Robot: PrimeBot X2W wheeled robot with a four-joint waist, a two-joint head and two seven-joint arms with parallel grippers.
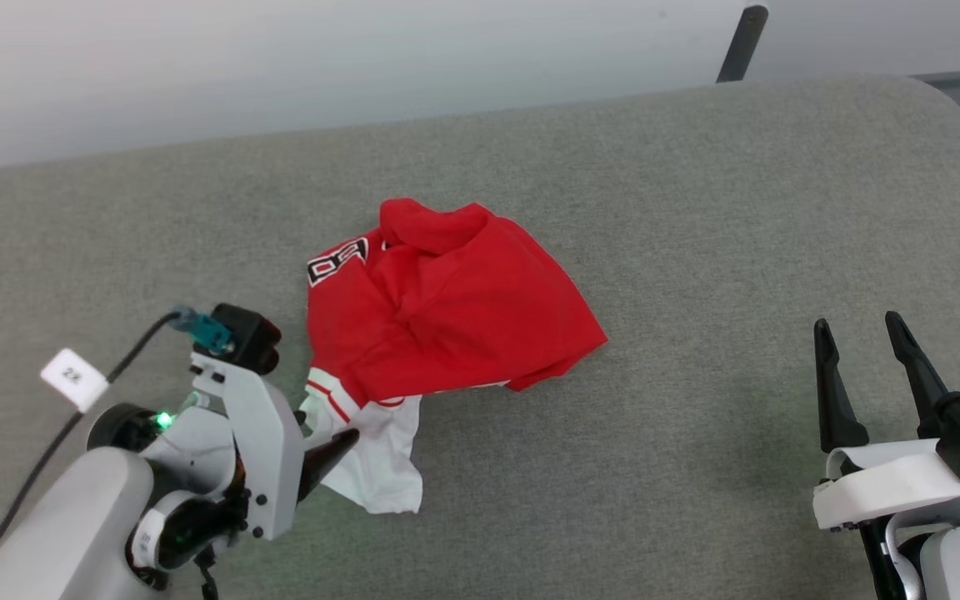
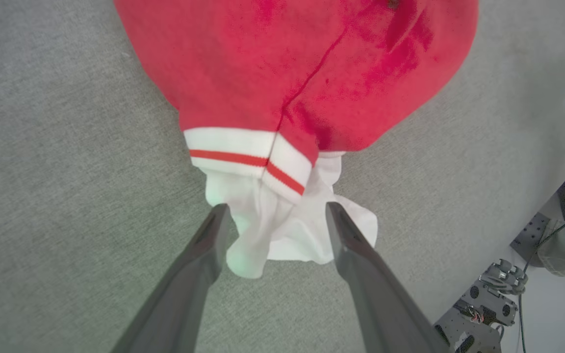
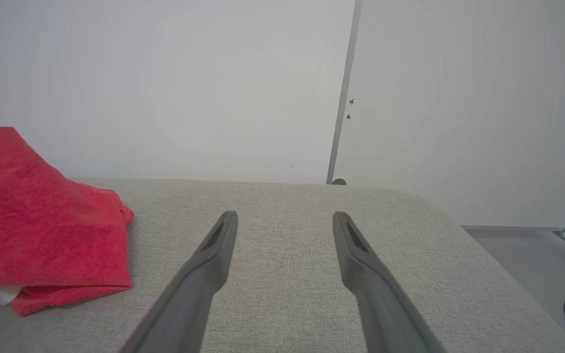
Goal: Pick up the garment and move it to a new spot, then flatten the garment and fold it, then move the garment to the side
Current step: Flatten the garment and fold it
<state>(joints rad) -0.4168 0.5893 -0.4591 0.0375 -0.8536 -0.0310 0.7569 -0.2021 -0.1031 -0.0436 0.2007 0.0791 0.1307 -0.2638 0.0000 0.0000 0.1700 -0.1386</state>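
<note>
Garment (image 1: 455,308) lay crumpled on the grey fabric worktop (image 1: 697,208), just left of centre in the head view. Red body was heaped, with one white sleeve (image 1: 380,458) spilling out at its 7 o'clock.

Edges: the far edge of the worktop ran along 12 o'clock against a pale wall (image 1: 363,50). The corner at 1 to 2 o'clock was rounded, with a dark post (image 1: 742,42) behind it. In the right wrist view the worktop dropped off at 3 o'clock to grey floor (image 3: 532,255).

Open room: a wide bare stretch lay at 3 o'clock of the garment, reaching to the right gripper (image 1: 857,325). Bare cloth also lay at 12 and 9 o'clock, narrower.

Left gripper (image 1: 326,446) sat at 8 o'clock, fingers spread, nothing pinched. In the left wrist view its tips stood either side of the sleeve end, below the red-striped white trim (image 2: 243,157). Whether the tips touched the cloth could not be told.

Right gripper sat at 4 o'clock, spread and empty, well apart from the garment, fingers over bare worktop.

Hidden or unclear:
- Black white-outlined lettering (image 1: 338,262) at 10 o'clock of the heap was folded over and not readable.
- Much of the shirt was tucked under itself.
- One left finger was behind its own wrist housing in the head view.
- The garment was cut off at the top of the left wrist view and at 9 o'clock of the right wrist view.
- A metal frame (image 2: 488,304) at 4 o'clock in the left wrist view was partly cropped.
</note>
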